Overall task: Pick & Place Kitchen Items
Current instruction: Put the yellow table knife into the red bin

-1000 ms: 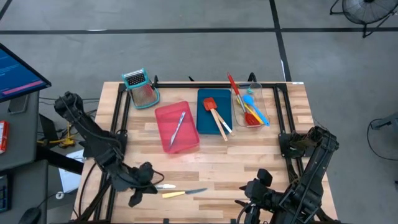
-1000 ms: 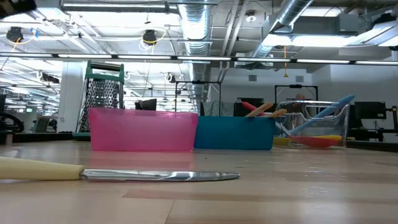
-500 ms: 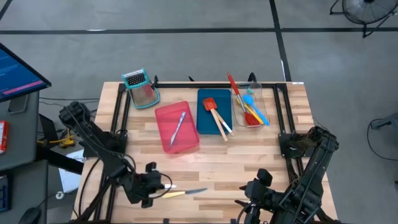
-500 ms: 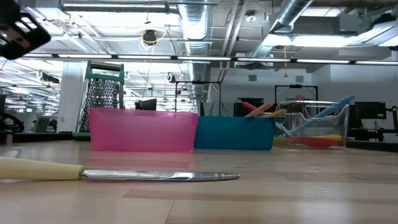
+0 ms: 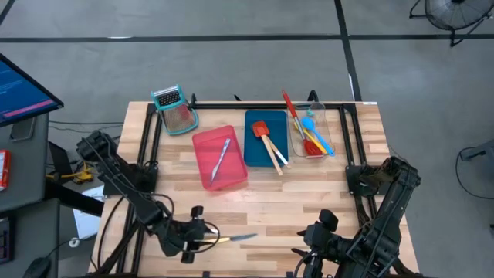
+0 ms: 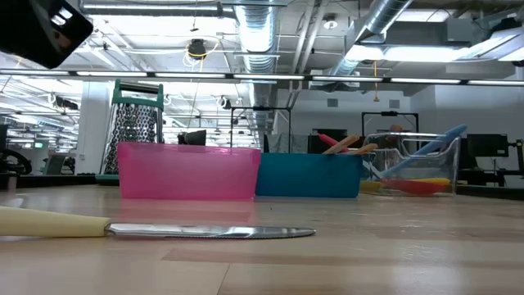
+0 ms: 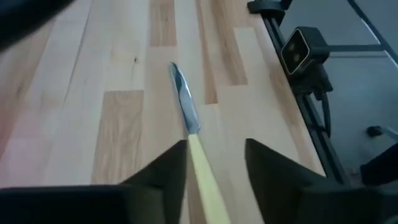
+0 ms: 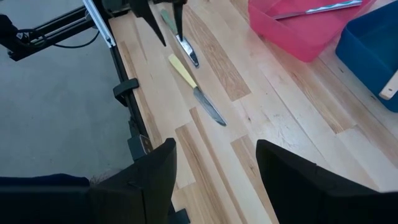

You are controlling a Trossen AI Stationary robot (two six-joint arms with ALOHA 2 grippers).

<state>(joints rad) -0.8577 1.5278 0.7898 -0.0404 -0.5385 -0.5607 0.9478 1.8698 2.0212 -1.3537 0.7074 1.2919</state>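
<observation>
A yellow-handled knife lies flat on the wood near the table's front edge, its blade pointing right. My left gripper hangs open above its handle, which shows between the two fingers; the low view puts the gripper well above the table. A second, green-handled knife lies just beyond the first. More knives, spatulas and spoons lie in the trays at the back. My right gripper waits open at the front right with nothing between its fingers.
At the back stand a pink tray holding one knife, a blue tray with spatulas, and a clear tray with spoons. A teal-framed grater stands at the back left. Bare wood lies between the trays and the knives.
My left gripper has moved toward the table's right edge, from beside the knives to over the yellow-handled knife's handle. In the low view it has come into sight at the top left. The knives have stayed where they were.
</observation>
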